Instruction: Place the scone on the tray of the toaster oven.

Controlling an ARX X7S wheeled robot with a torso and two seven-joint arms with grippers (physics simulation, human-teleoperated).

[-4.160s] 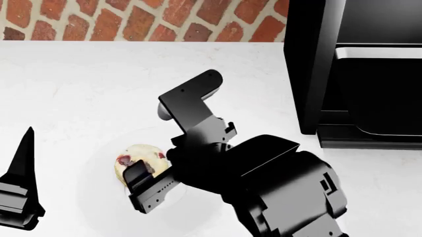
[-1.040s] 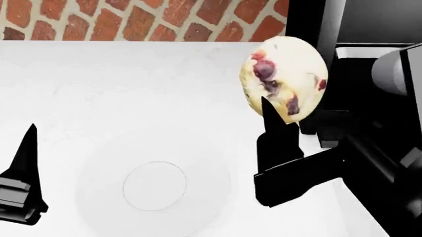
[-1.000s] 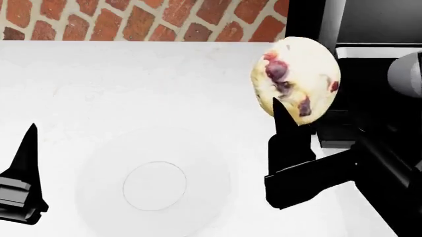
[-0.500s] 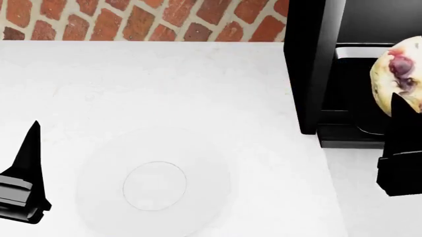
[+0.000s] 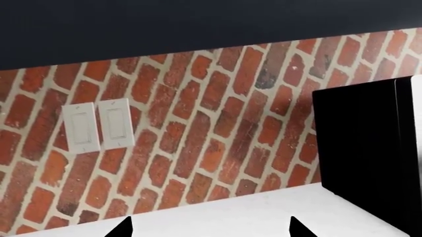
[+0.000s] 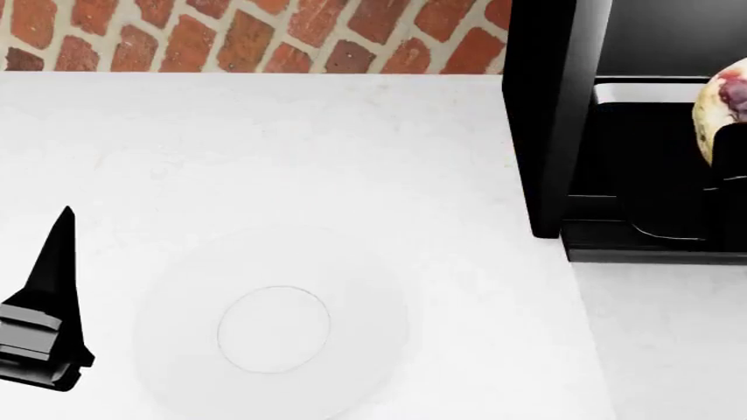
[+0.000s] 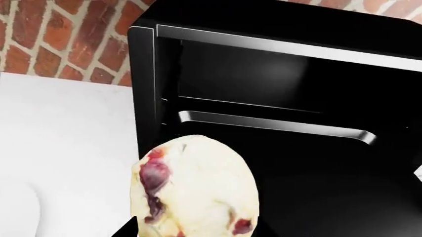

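Note:
The scone (image 7: 194, 187), pale yellow with dark red berry bits, is held between the fingers of my right gripper (image 7: 197, 232), raised in front of the open toaster oven (image 7: 277, 84). The tray (image 7: 277, 126) shows as a dark pan with a silvery front rim inside the cavity, beyond the scone. In the head view the scone (image 6: 729, 109) is cut off by the right edge, over the oven's (image 6: 548, 114) opening. My left gripper (image 6: 47, 306) is open and empty at the near left; its wrist view (image 5: 211, 229) shows only the two fingertips.
A round white plate (image 6: 275, 324) lies on the white counter (image 6: 292, 149), left of the oven. A brick wall (image 6: 233, 35) runs behind. Two white wall switches (image 5: 99, 126) are on the wall. The oven's door (image 6: 653, 249) is dropped open.
My right gripper has carried the scone to the right, from the plate to in front of the oven's opening. The left gripper has barely moved.

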